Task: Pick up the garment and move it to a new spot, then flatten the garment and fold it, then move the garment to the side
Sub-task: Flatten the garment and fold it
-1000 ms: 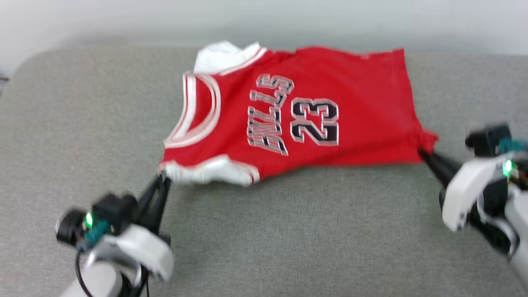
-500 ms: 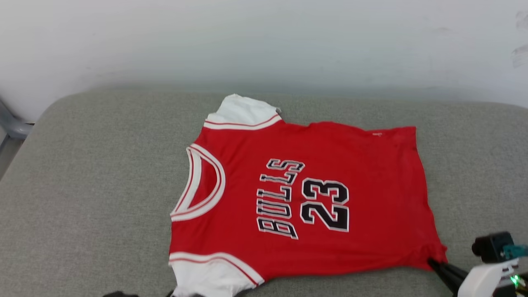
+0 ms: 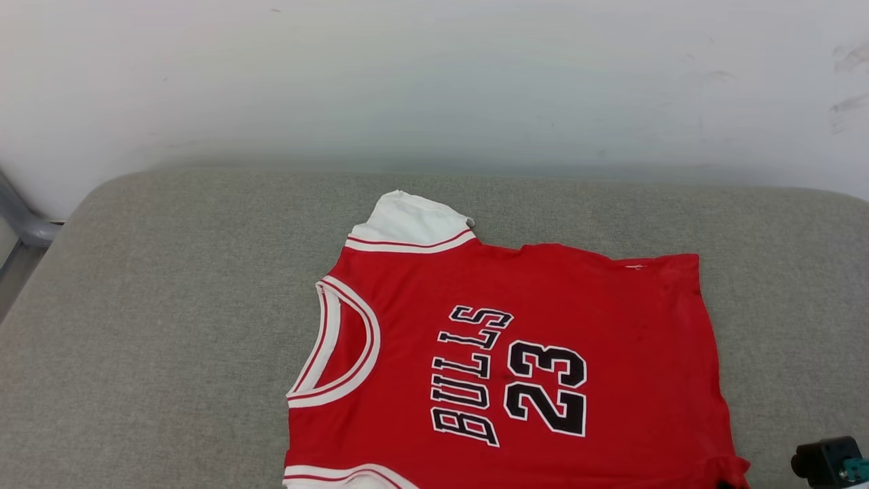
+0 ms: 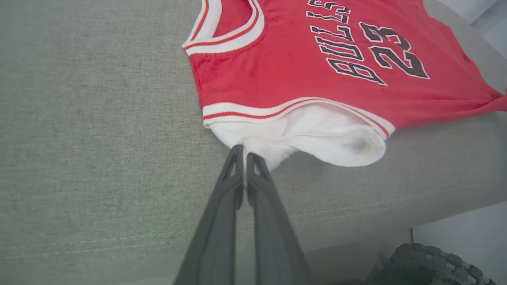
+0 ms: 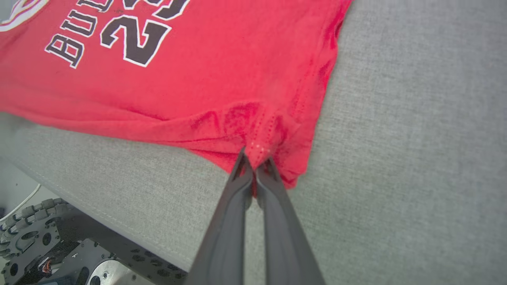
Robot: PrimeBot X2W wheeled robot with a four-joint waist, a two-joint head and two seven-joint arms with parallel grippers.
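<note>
The garment (image 3: 529, 353), red with black "BULLS 23" lettering, lies spread face up on a grey cushion (image 3: 170, 305), collar to the left and hem to the right. Its far white sleeve (image 3: 411, 221) lies flat. In the left wrist view my left gripper (image 4: 244, 152) is shut on the edge of the near white sleeve (image 4: 324, 136), close to the cushion's front edge. In the right wrist view my right gripper (image 5: 255, 158) is shut on the bunched near hem corner (image 5: 273, 130) of the garment (image 5: 222, 67). The head view cuts off the garment's near edge.
A white wall (image 3: 434, 81) rises behind the cushion, and a grey metal bar (image 3: 20, 217) stands at the far left. The cushion's front edge (image 4: 356, 213) drops off just below both grippers. My base's treaded wheels (image 4: 431, 265) (image 5: 23, 225) sit beneath it.
The head camera has tilted up, so the garment sits lower in view and both grippers have slid off the bottom edge. The garment now lies flatter. Both grippers keep their hold.
</note>
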